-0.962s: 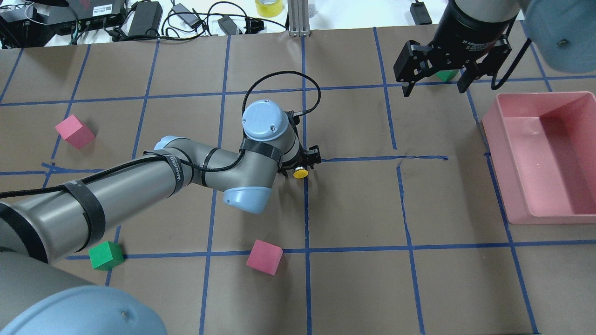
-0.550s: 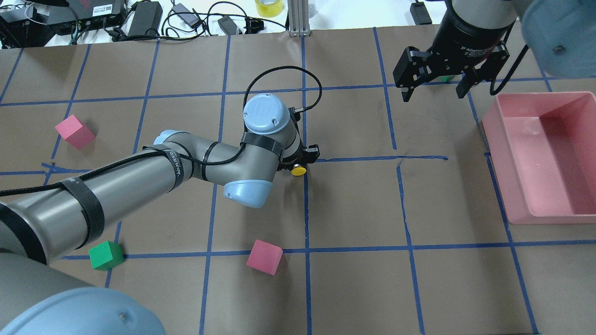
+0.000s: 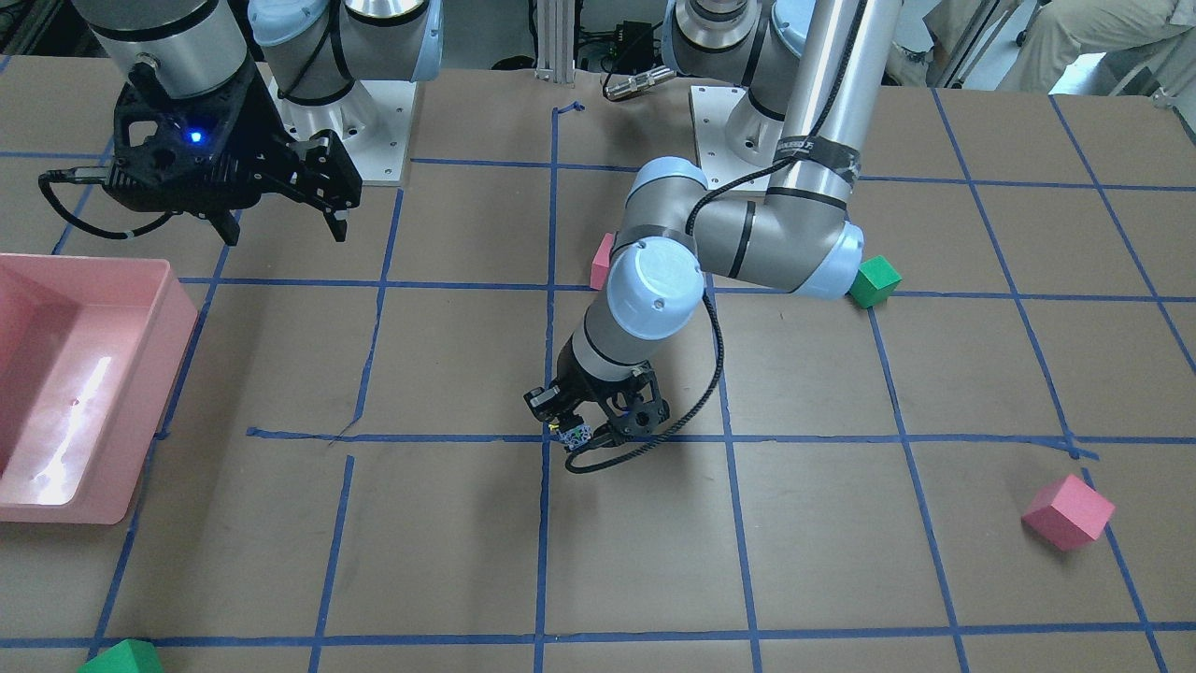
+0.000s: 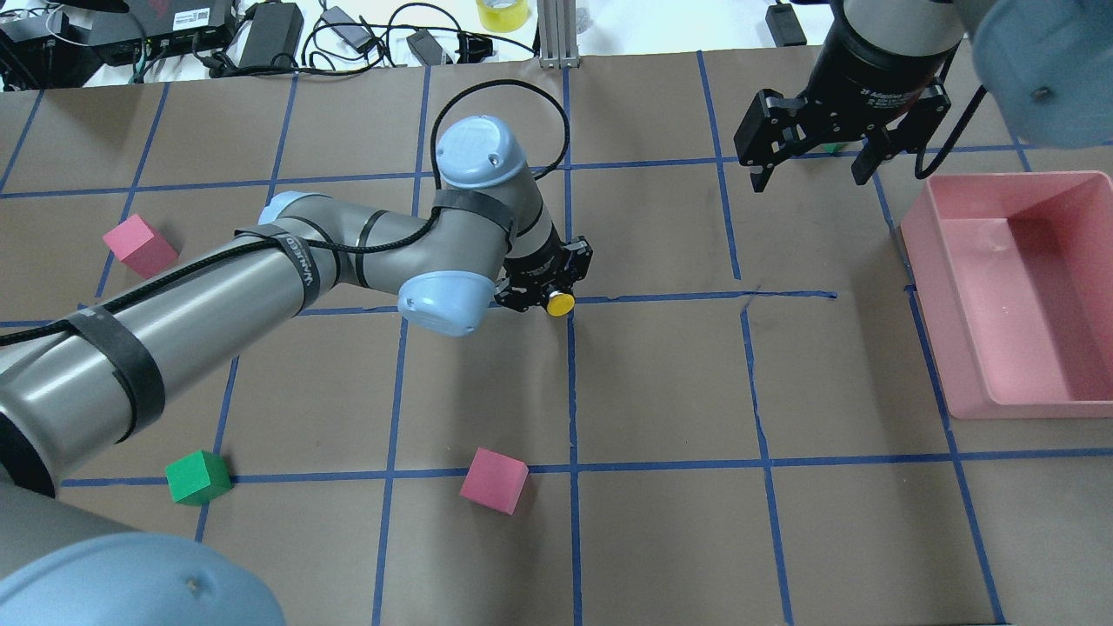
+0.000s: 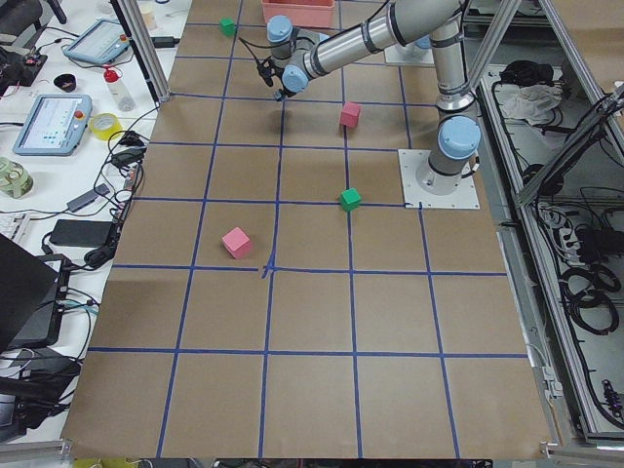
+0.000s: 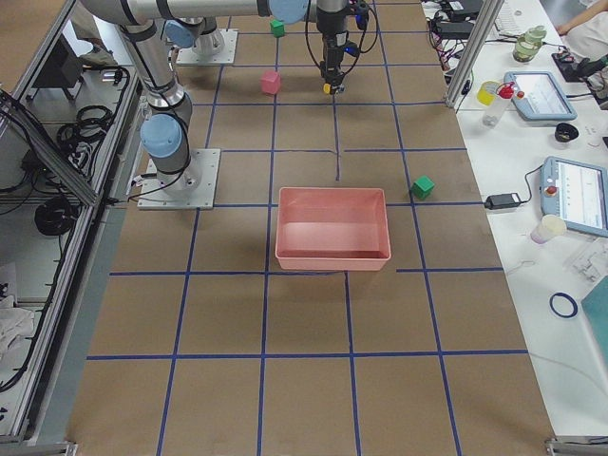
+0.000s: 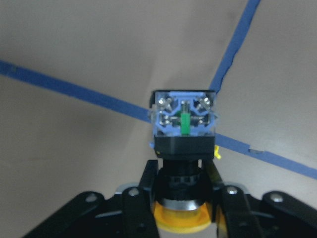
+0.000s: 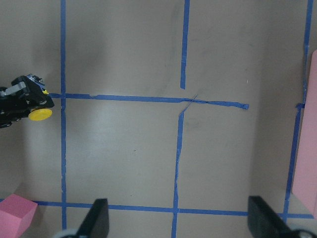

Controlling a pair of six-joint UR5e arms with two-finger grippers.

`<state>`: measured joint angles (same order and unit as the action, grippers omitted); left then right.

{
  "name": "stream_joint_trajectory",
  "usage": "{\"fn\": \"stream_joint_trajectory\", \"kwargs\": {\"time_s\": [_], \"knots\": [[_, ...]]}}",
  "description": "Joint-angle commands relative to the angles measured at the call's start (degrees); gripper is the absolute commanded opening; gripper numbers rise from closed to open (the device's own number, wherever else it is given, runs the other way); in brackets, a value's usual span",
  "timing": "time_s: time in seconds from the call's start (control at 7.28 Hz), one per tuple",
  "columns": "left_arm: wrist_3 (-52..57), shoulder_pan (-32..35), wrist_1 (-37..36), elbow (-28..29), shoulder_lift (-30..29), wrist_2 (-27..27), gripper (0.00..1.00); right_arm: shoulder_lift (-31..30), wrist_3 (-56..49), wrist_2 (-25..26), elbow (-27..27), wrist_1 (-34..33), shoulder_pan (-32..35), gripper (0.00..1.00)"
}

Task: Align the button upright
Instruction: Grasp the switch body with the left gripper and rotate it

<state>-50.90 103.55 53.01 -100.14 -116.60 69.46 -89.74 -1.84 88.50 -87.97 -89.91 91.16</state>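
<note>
The button [image 4: 560,303] has a round yellow cap, a black body and a whitish base block [image 7: 183,119]. My left gripper [image 4: 546,291] is shut on its black body over a blue tape crossing at mid-table. In the left wrist view the base block points away at the table and the cap [image 7: 181,222] sits by the fingers [image 7: 148,179]. The base block also shows in the front view [image 3: 572,435], close above the paper; I cannot tell whether it touches. My right gripper [image 4: 809,172] is open and empty, high at the far right.
A pink bin [image 4: 922,252] stands at the right edge. Pink cubes [image 4: 139,245] [image 4: 494,480] and a green cube [image 4: 198,477] lie on the left half. Another green cube [image 4: 833,148] is mostly hidden behind my right gripper. Cables and power bricks line the far edge.
My left wrist has swung and risen a little, and its gripper has closed on the button. My right gripper has shifted slightly and stays open.
</note>
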Motion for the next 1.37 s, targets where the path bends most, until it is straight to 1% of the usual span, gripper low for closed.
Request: {"fn": "stream_joint_trajectory", "kwargs": {"time_s": [0.0, 0.27, 0.41, 0.55, 0.69, 1.24], "knots": [[-10.16, -4.84, 3.06, -1.88, 0.06, -18.93, 0.00, 0.00, -0.10, 0.00, 0.00, 0.00, -0.02, 1.00], [-11.07, -6.16, 2.98, -6.10, -1.43, -33.26, 0.00, 0.00, -0.18, 0.00, 0.00, 0.00, -0.02, 1.00], [-10.80, -8.00, 3.07, -7.51, -1.61, -36.82, 0.00, 0.00, -0.19, 0.00, 0.00, 0.00, -0.02, 1.00], [-10.37, -9.49, 3.07, -9.26, -2.05, -42.07, 0.00, 0.00, -0.27, 0.18, 0.00, 0.00, -0.02, 1.00], [-7.75, -10.99, 3.33, -10.50, -2.92, -45.69, 0.00, 0.00, -0.19, 0.35, -0.18, 0.00, -0.02, 1.00], [-7.46, -11.44, 4.21, -10.69, -6.96, -45.91, 0.00, 0.00, -0.27, 0.36, -0.53, 0.00, -0.02, 1.00]]}}
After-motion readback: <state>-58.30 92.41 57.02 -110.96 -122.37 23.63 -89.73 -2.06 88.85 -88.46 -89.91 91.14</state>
